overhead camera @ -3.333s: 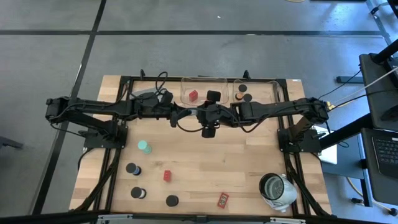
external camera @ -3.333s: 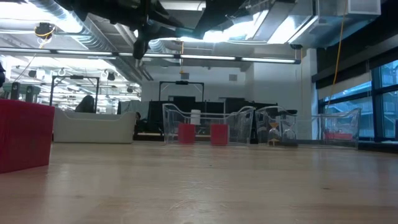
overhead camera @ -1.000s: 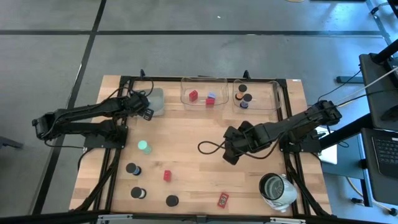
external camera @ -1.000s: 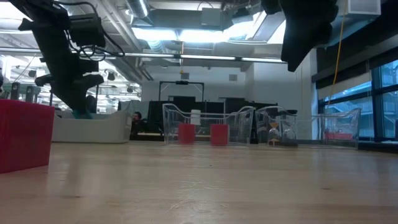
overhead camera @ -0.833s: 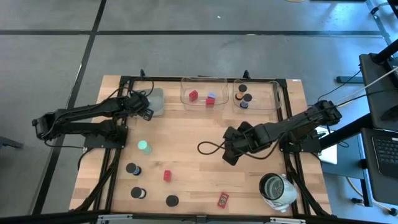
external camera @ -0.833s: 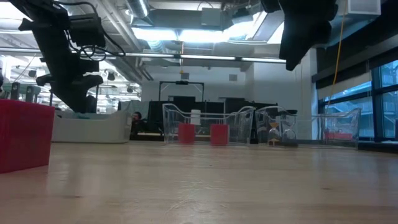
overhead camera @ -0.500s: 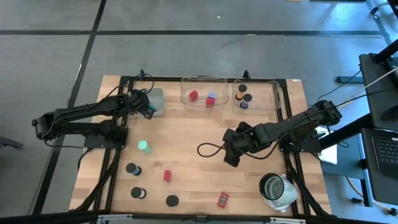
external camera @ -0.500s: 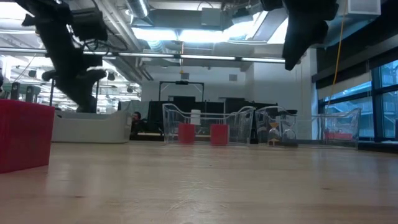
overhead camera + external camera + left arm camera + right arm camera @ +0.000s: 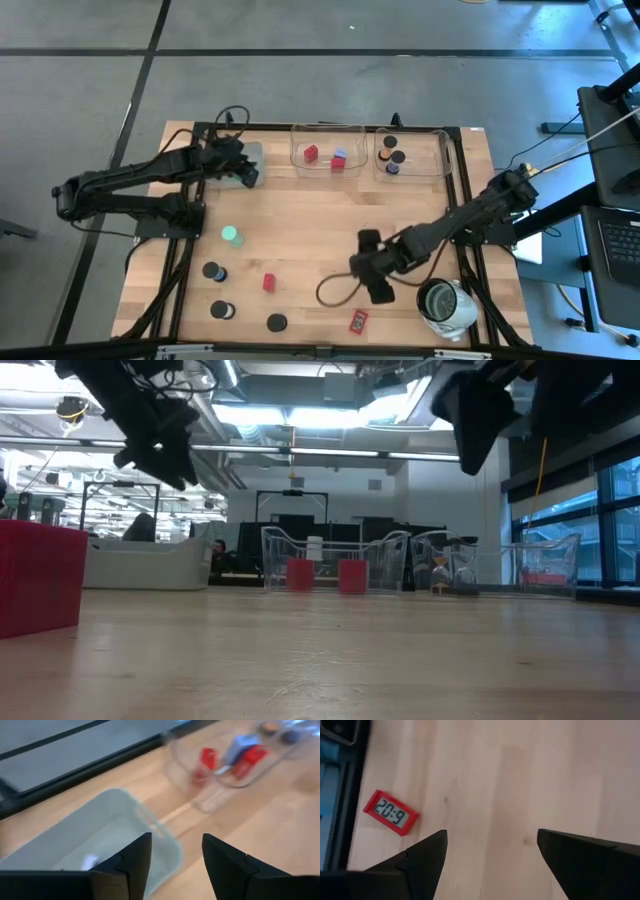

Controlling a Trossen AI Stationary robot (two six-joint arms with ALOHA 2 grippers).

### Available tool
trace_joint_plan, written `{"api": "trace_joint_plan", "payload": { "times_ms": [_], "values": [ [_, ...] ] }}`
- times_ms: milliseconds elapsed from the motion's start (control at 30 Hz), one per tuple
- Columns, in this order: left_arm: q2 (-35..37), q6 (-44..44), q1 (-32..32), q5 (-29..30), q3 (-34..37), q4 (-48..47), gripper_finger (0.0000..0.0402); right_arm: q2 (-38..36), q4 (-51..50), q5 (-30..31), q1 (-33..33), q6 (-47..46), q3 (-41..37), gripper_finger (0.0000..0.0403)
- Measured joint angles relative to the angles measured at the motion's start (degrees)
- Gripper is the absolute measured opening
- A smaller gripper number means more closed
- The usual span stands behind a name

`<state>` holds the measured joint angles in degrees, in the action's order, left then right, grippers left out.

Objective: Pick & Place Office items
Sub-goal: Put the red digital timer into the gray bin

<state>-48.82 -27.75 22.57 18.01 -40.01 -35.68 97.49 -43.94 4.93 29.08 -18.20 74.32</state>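
step: right gripper (image 9: 377, 290) reaching for red timer (image 9: 390, 813), fingers spread, empty
next: descending beside timer, then pinching
left gripper (image 9: 172, 865): hovering over grey tray (image 9: 248, 160), spread, empty

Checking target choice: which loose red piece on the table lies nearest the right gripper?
The flat red clock with a display, just below the right gripper. The plain red block sits farther left.

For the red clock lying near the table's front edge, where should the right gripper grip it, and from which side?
The red clock lies flat, display up, alone on bare wood. Probably best taken from straight above, fingers closing across its two long edges, the narrower span. The right gripper is open and hangs beside it, so it likely needs a wrist turn to line up with the clock's tilt.
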Motion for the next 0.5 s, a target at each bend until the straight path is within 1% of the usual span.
{"api": "trace_joint_plan", "payload": {
  "times_ms": [133, 267, 367, 500],
  "values": [
    [-0.04, -0.89, -1.71, -1.00, 0.00, 1.74, 0.0171, 3.89, 4.56, -0.37, 1.79, 7.24, 0.00, 0.0311],
    [-0.04, -1.52, -2.68, -0.50, 0.00, 1.86, 0.0171, 7.54, 5.92, -4.74, 3.19, 14.69, -0.02, 0.0311],
    [-0.04, -2.11, -2.94, 0.20, 0.02, 1.86, 0.0170, 10.09, 8.23, -7.04, 3.97, 16.50, 0.00, 0.0311],
    [-0.04, -2.61, -2.98, 0.32, 0.02, 1.86, 0.0169, 14.07, 13.93, -11.08, 4.84, 19.84, 0.01, 0.0311]
  ]
}}
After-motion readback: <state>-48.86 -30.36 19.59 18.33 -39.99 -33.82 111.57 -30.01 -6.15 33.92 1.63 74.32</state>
